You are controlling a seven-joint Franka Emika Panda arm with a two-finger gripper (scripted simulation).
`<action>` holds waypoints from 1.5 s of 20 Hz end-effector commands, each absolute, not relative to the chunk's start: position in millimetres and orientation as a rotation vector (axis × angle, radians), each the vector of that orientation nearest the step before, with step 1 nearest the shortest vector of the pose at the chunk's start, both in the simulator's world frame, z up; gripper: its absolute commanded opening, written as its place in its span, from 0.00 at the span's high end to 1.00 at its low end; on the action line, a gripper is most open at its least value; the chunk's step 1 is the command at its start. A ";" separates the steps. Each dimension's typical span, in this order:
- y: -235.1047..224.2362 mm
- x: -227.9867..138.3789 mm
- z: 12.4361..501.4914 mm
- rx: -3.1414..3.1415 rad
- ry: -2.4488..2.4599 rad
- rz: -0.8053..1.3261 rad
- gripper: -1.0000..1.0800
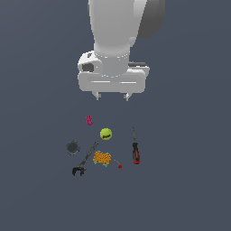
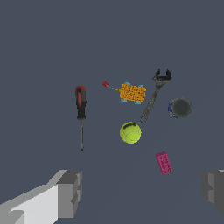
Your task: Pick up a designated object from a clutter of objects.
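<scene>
The screwdriver (image 1: 135, 151) with a red-and-black handle and thin dark shaft lies flat at the exterior view's right of the clutter; in the wrist view (image 2: 81, 107) it lies apart from the other items. My gripper (image 1: 112, 95) hangs high above the surface, open and empty, its fingers (image 2: 65, 192) wide apart. The clutter holds a yellow-green ball (image 1: 106, 134), a pink block (image 1: 89, 120), a dark round disc (image 1: 72, 147), a black wrench (image 1: 84, 161), an orange textured block (image 1: 102, 158) and a tiny red cherry (image 1: 119, 166).
In the wrist view the ball (image 2: 130, 132), wrench (image 2: 154, 94), orange block (image 2: 132, 93), disc (image 2: 180, 107), pink block (image 2: 164, 162) and cherry (image 2: 105, 84) lie spread on a plain dark grey surface (image 1: 189, 180).
</scene>
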State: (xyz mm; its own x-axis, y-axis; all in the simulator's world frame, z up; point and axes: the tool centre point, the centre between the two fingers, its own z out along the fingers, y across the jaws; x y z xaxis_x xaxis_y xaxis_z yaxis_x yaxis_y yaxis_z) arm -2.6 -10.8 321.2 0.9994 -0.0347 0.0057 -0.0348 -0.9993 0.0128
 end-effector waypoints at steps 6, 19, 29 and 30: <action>-21.1 -3.1 325.2 3.129 -0.061 0.009 0.04; -24.9 2.7 314.9 3.128 -0.064 0.009 0.04; 10.2 27.0 242.8 3.120 -0.042 0.007 0.04; 15.7 29.4 232.0 3.120 -0.038 0.007 0.04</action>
